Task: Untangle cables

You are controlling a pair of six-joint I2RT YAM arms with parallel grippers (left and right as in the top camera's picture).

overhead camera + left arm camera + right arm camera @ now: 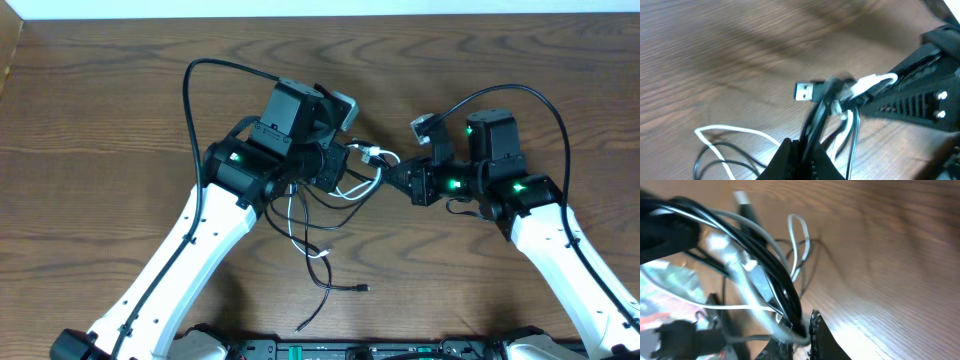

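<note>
Wood table (pixel 90 120): left pincer (pixel 347 165), right pincer (pixel 394 176) clamp tangled cables (pixel 372 155).

Dark wood-grain table (pixel 90 120), evenly lit.

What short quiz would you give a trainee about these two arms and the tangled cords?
1. True or false: the cables lie loose on the table, touched by neither hand.
2. Which colours are the two cables? A. red and blue B. black and white C. green and yellow
3. Fill in: in the left wrist view, a metal USB plug sticks out of the tangle, pointing to the picture's ____.
Key: 1 false, the left hand and right hand both grip the tangle. 2 B. 3 left.
</note>
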